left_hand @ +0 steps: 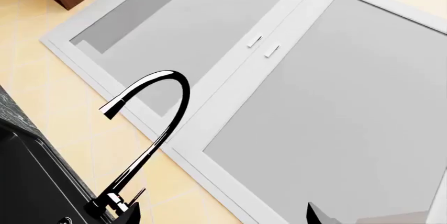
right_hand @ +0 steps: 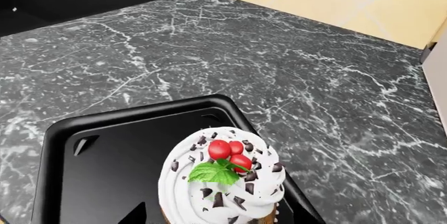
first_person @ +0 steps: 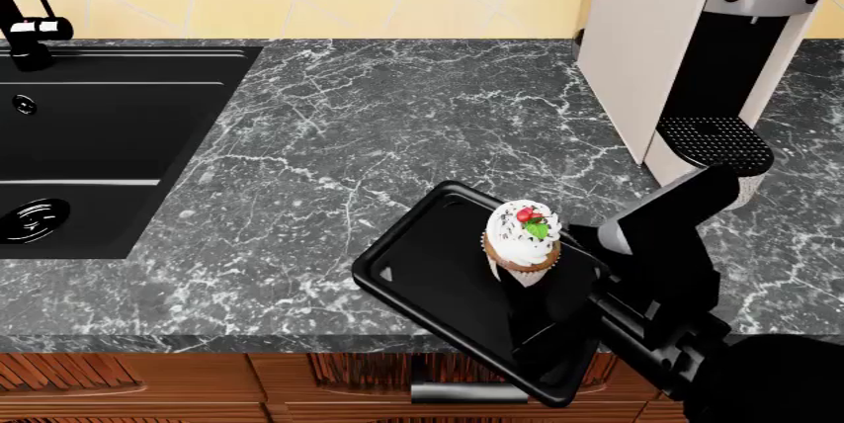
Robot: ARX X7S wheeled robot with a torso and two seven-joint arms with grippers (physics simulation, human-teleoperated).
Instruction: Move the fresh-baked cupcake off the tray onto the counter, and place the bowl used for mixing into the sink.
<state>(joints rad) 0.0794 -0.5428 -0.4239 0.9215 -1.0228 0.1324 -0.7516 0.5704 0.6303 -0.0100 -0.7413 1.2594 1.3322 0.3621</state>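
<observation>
The cupcake (first_person: 524,233) with white frosting, red berries and a green leaf stands on the black tray (first_person: 415,265) near the counter's front edge. It also shows in the right wrist view (right_hand: 220,182), on the tray (right_hand: 104,150). My right gripper (first_person: 548,283) is open, with a finger on each side of the cupcake; one fingertip (right_hand: 136,213) shows a gap to the wrapper. My left gripper (left_hand: 222,216) is open and empty, raised by the faucet (left_hand: 150,130), and is out of the head view. The sink (first_person: 106,117) lies at the left. The bowl is out of view.
The marble counter (first_person: 370,126) runs between sink and tray. A white coffee machine (first_person: 713,47) stands at the back right. White wall cabinets (left_hand: 314,103) hang above the faucet. The tray's near corner overhangs the counter's front edge.
</observation>
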